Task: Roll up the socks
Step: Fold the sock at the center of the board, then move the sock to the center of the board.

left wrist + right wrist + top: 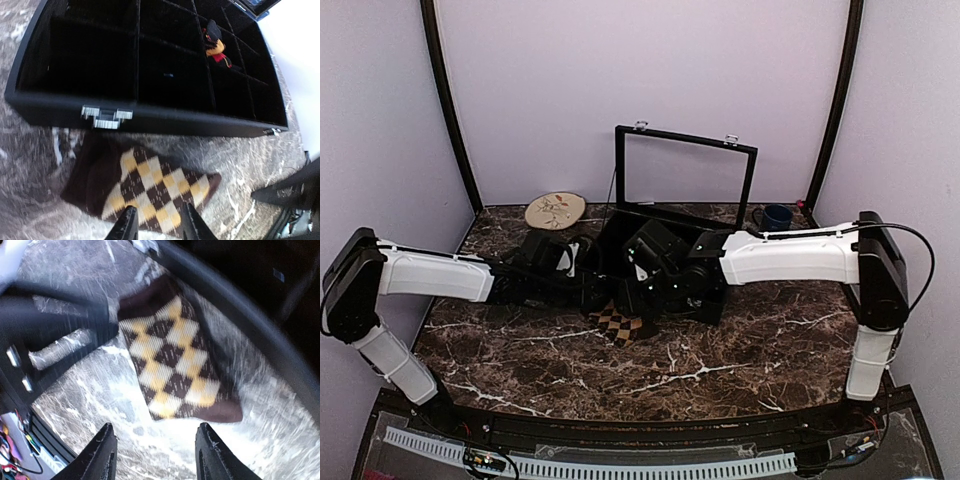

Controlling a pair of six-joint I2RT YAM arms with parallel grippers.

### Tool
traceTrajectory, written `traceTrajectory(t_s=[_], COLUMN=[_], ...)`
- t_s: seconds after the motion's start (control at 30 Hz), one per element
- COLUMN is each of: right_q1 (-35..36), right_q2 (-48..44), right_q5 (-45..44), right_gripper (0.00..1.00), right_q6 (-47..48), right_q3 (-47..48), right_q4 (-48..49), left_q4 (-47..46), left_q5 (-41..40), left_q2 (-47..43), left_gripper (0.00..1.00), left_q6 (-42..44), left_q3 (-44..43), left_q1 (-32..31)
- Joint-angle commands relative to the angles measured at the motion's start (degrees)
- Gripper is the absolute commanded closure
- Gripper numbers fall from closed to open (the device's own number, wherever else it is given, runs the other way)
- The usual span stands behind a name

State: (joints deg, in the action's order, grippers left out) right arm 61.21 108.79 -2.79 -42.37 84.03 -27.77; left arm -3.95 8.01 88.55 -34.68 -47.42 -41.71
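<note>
The tan-brown sock (150, 185) lies flat on the tabletop (100, 400), lower centre of the left wrist view, just below the black case (165, 125). The red sock (218, 47) sits in a compartment, upper right (bundled, it seems). So, by my reading, one sock is left to roll. The left claw (157, 227) hangs released over its lower edge and the right claw (156, 455) is released just short of it. The next move calls for pinching one end.

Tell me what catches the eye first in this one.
The tan-brown sock lies on the marble table just in front of the black case, with the left tool and right tool open above it. A red and orange sock sits in one small compartment of the case, whose glass lid stands open.
</note>
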Motion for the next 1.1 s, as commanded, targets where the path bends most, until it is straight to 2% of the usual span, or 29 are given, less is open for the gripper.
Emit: traceTrajectory(t_s=[0.0, 0.27, 0.47, 0.67, 1.07], right_q1=[2.37, 4.33, 4.35, 4.12, 3.04], right_q2=[-2.72, -5.02, -5.42, -3.41, -0.18], right_q5=[-4.27, -6.06, -6.66, -5.69, -5.29], right_gripper=[0.49, 0.49, 0.49, 0.49, 0.49], right_q6=[-8.12, -17.79, -21.4, -22.73, -21.35], right_q3=[-5.52, -13.24, -16.61, -17.26, -16.84], right_q4=[4.16, 8.81, 12.2, 14.44, 15.28], left_q4=[5.05, 3.54, 3.11, 8.29, 15.38], left_q5=[-2.6, -1.56, -1.48, -4.9, -8.97], left_q2=[3.77, 7.57, 9.77, 12.19, 9.88], left_gripper=[0.68, 0.73, 0.74, 0.74, 0.75], left_q6=[3.13, 3.88, 5.24, 5.74, -0.71], left_q3=[-4.7, -5.02, -5.91, -7.3, -1.97], left_q1=[-0.22, -0.22, -0.21, -0.23, -0.23])
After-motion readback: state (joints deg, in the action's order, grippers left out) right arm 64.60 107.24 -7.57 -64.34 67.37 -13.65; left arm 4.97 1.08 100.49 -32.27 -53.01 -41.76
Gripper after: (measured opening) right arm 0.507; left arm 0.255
